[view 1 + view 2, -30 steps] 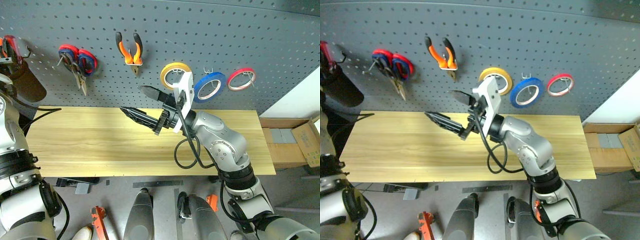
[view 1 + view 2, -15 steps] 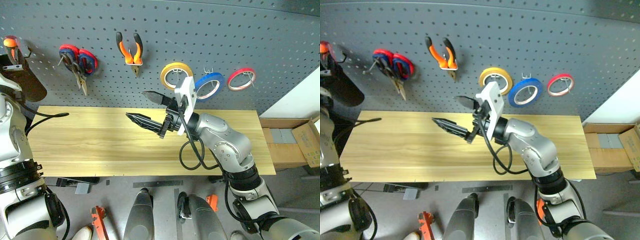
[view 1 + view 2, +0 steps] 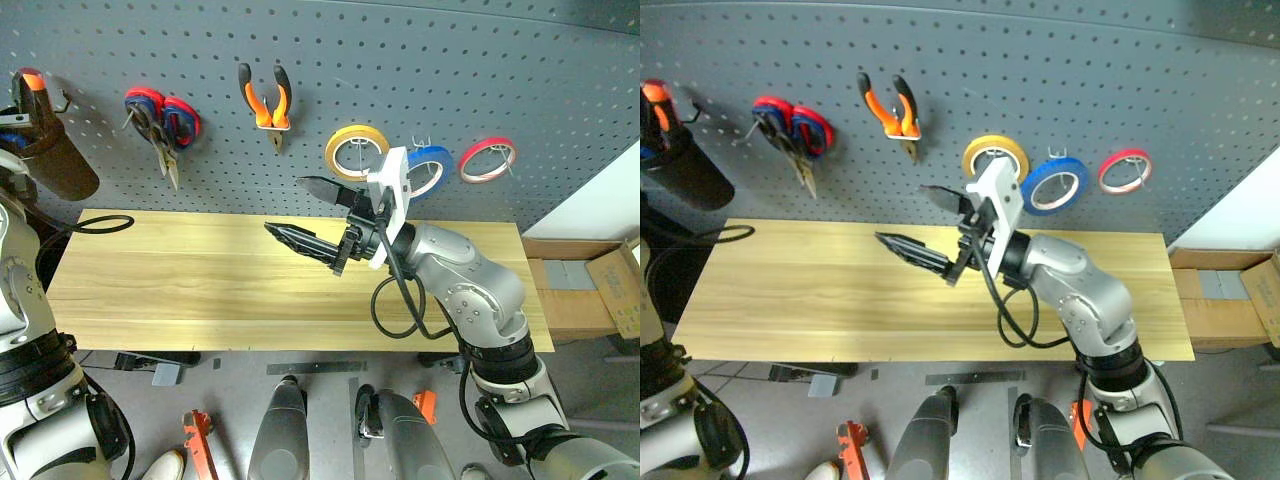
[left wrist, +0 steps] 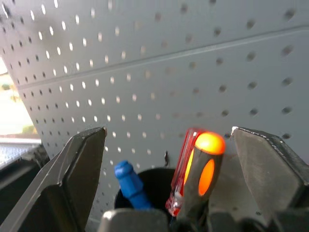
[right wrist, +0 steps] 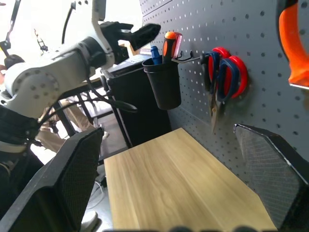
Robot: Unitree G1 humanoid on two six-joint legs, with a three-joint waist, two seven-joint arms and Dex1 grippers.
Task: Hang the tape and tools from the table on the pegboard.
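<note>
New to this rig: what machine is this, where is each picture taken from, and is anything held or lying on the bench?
It is a two-armed humanoid robot. Two pictures come from its head, looking down over a wooden table at a grey pegboard. Two come from wrist cameras looking along each gripper's fingers. The right gripper hovers over the table, open and empty. The left gripper is open at a black cup holding screwdrivers. Hanging on the pegboard are pliers, scissors and yellow, blue and red tape rolls. No tools lie on the table.
</note>
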